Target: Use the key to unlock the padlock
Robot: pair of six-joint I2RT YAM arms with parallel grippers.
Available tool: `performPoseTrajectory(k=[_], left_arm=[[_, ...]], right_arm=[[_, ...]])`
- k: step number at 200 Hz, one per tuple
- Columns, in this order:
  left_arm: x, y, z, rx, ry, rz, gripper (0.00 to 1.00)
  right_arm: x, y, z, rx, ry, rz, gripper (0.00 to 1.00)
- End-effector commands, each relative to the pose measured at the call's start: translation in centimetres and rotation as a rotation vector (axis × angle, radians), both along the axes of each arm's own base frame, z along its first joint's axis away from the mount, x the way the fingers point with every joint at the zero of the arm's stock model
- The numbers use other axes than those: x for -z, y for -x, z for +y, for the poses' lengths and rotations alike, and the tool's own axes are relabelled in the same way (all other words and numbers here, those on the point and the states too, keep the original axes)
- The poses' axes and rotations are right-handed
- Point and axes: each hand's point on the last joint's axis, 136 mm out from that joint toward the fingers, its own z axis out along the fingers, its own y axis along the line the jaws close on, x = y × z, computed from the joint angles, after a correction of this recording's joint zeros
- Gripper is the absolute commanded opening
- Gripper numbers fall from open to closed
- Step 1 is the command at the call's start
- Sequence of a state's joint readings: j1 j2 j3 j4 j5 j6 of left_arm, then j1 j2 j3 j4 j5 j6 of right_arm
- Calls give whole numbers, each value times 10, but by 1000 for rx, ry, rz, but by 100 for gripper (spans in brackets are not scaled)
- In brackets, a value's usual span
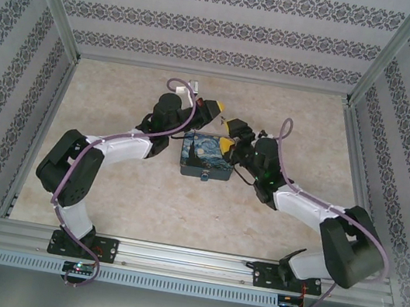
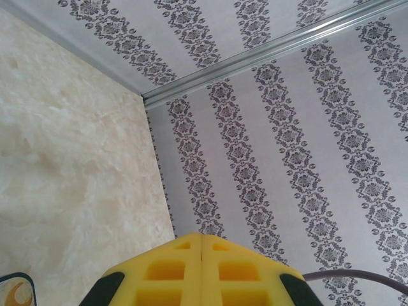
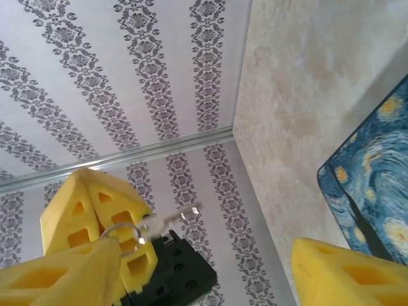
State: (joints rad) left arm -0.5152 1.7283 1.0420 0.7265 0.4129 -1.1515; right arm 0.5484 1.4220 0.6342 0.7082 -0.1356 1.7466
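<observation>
The tabletop carries the painted box near its centre, and both arms reach in around the box's 12 o'clock edge. The left gripper sits at the box's 12 o'clock with its fingers pressed together, and nothing is visible between them in its own wrist view. The right gripper sits at about 1 o'clock, just beside the left, with its fingers wide apart. In the right wrist view the key dangles from its ring. The ring lies between the left fingers. The padlock is a small speck on the box's 6 o'clock face, across the box from both grippers.

The main risk is a dropped key, since a loose ring gives no firm hold and could slip off as either arm moves. The grippers are close enough to collide. Held only by the ring, the key would likely swivel away from the keyhole. Pressing on the tiny padlock could also shove the box.
</observation>
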Motion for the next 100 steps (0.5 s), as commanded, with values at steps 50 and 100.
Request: performPoseTrajectory(k=[50, 100], left_arm=[[-9, 3, 5, -11, 24, -49, 0], [-7, 4, 6, -9, 26, -45, 0]], right_arm=[[-47, -16, 4, 63, -110, -122, 66], [-48, -17, 2, 76, -114, -129, 64]])
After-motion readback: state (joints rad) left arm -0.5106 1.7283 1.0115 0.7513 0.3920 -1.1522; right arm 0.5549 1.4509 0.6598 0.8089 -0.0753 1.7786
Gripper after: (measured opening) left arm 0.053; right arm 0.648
